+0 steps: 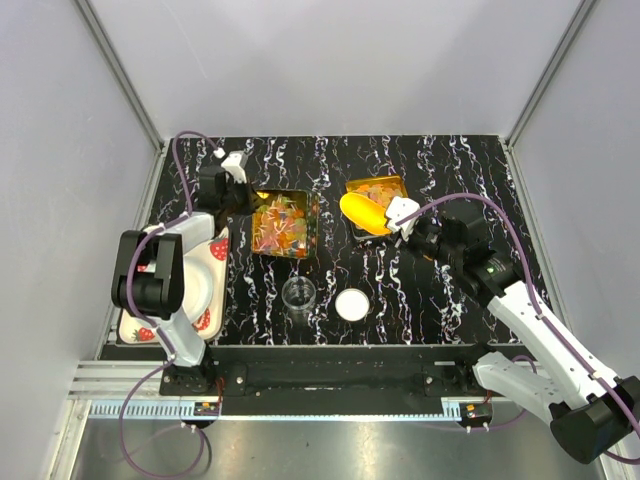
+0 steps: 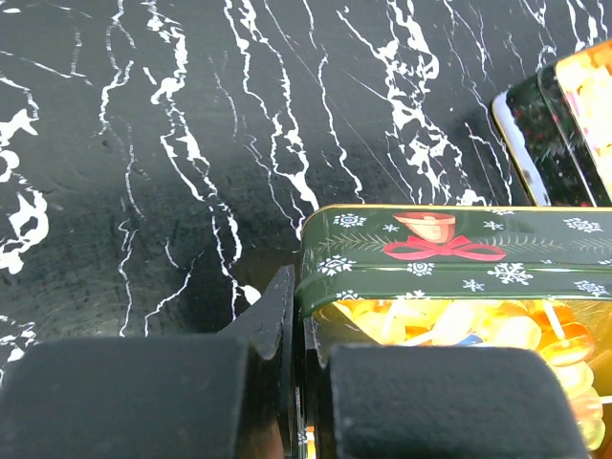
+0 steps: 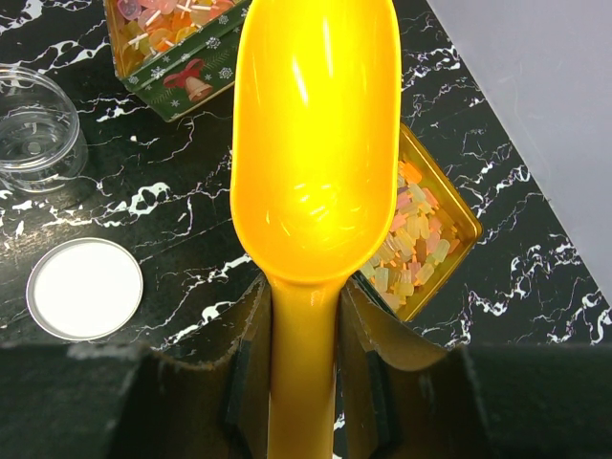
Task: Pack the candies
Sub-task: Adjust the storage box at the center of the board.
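Candies [image 1: 283, 226] fill the centre tin [image 1: 316, 225], its wall pinched near the upper-left corner by the left gripper [image 1: 238, 196]. More lie in the right tin [image 1: 350, 186], under the scoop [image 1: 362, 212] clenched by the right gripper [image 1: 402, 217].

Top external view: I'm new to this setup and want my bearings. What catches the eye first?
First comes the glossy yellow-orange plastic scoop, held by the right pincer over the gold square tin on the right. Next are the multicoloured gummy candies filling the green-sided square tin left of centre, whose wall the left pincer pinches.
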Controlling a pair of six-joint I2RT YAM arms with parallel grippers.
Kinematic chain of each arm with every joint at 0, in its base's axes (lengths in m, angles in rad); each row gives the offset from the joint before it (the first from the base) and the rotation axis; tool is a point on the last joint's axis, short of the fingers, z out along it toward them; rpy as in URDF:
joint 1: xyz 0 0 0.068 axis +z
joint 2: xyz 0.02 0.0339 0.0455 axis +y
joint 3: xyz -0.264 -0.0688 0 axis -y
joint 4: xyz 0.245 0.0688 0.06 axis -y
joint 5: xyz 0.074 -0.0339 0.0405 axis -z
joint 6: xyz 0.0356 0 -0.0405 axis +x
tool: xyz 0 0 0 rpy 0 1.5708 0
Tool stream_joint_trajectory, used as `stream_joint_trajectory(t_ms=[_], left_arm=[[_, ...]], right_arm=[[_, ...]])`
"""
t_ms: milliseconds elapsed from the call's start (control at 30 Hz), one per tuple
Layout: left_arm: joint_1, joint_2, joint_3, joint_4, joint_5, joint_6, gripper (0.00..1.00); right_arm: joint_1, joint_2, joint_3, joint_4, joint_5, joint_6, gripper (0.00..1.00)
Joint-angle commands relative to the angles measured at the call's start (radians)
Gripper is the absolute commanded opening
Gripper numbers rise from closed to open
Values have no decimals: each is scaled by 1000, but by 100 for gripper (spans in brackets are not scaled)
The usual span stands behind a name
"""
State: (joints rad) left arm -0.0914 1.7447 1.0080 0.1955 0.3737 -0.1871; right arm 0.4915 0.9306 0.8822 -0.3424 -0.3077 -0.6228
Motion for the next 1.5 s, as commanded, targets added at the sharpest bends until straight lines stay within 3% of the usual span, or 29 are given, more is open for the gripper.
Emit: stream_joint_trajectory(t_ms=[0, 100, 167, 433, 533, 667, 767, 867, 967, 1033, 1100, 1200, 1300, 1400, 1467], left_arm=[[5, -62, -23, 160, -35, -55, 0], [4, -25, 6, 113, -45, -42, 0], [8, 25, 59, 67, 33, -43, 0], [39, 32, 33, 165, 183, -129, 0], [12, 32, 79, 35, -9, -54, 0], [45, 35, 49, 113, 151, -121, 0], [29, 42, 102, -3, 39, -62, 0], [47, 24, 64, 83, 160, -90, 0], [9, 9, 104, -22, -10, -2, 0], [13, -8, 80, 10, 37, -15, 0], [35, -39, 25, 143, 143, -75, 0], [-11, -44, 110, -31, -78, 27, 0], [7, -79, 74, 24, -15, 14, 0], [-21, -85, 142, -105, -157, 87, 0], [11, -99, 129, -64, -109, 48, 0]], right_arm=[[-5, 1, 6, 33, -4, 6, 0], [-5, 4, 6, 34, 1, 5, 0], [-5, 8, 4, 36, -1, 5, 0], [-5, 14, 3, 36, -2, 5, 0], [-7, 16, 4, 37, -5, 5, 0], [-5, 17, 3, 36, -7, 5, 0], [-5, 20, 6, 36, -8, 6, 0], [-5, 24, 4, 36, -8, 6, 0], [-5, 27, 4, 36, -8, 8, 0], [-5, 30, 6, 37, -8, 6, 0], [-5, 28, 6, 36, -8, 8, 0], [-4, 30, 4, 36, -10, 6, 0], [-5, 28, 3, 37, -8, 6, 0], [-5, 28, 3, 36, -8, 6, 0], [-5, 28, 4, 36, -11, 6, 0]])
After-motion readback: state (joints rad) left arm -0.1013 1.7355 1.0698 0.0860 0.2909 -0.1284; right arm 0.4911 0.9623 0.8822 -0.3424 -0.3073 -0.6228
